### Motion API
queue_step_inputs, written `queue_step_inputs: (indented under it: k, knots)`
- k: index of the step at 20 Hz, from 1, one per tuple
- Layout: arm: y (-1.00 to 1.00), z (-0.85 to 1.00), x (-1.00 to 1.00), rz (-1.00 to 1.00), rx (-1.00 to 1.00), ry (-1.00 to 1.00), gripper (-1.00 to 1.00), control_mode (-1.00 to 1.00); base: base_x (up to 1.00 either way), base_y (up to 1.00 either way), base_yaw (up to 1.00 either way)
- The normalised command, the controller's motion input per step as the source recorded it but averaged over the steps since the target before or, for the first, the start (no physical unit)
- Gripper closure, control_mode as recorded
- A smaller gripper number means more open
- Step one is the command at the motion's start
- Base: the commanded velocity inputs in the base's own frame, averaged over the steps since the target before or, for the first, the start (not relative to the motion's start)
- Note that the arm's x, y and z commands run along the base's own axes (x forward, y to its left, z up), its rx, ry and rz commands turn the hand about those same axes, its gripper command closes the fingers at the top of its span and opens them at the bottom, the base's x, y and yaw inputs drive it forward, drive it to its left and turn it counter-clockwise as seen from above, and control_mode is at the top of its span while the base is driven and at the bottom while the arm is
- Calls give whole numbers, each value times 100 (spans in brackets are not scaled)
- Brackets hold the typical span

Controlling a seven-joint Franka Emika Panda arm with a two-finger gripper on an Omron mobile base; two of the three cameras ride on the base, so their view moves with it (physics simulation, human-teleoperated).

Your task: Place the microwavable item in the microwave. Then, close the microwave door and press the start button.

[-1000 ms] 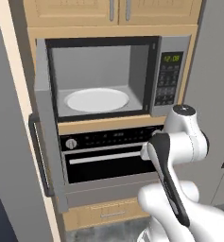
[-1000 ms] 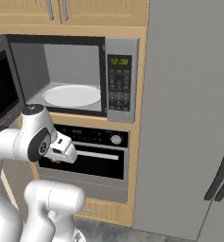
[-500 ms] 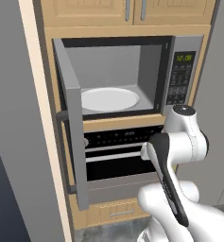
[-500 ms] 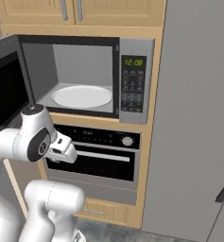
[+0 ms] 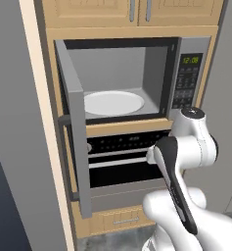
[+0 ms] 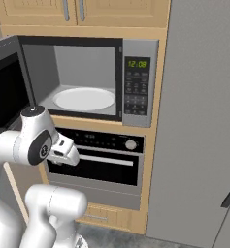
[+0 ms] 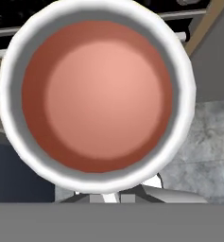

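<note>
Though hidden at the fingertips by its own load, judged clamped: gripper (image 6: 68, 152) on bowl (image 7: 97, 94), with no support beneath the bowl and bare floor (image 7: 210, 142) past its rim. Exact jaw width not verifiable. Held low, level with the oven (image 5: 122, 169), below the microwave (image 5: 117, 66) and outside it. Reddish-brown contents near the white rim, surface level.

Step in hand, as judged: carrying the bowl up and into the cavity.

Recommended practice:
- Lift straight up first, clear of the oven front, before any forward reach.
- Keep the bowl upright throughout; contents likely to spill on a tilt.
- Enter through the middle of the opening, well apart from the microwave door (image 5: 78, 132), which stands swung out on the left, and from the keypad (image 5: 188, 81) on the right.
- Set down on the centre of the turntable (image 5: 112, 103), release only once seated, then withdraw straight back.

Door closing and start button not yet done.
</note>
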Motion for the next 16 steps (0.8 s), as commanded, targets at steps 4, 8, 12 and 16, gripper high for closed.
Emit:
queue_step_inputs:
  k: [4, 8, 12, 16]
  knots:
    - [-9, 100, 11, 0, -2, -12, 100, -100, 0, 0, 0]
    - [2, 85, 44, 0, -6, -7, 100, -100, 0, 0, 0]
    - [31, 50, 84, 0, -6, -1, 100, -100, 0, 0, 0]
    - [0, 7, 100, 0, 0, 2, 100, -100, 0, 0, 0]
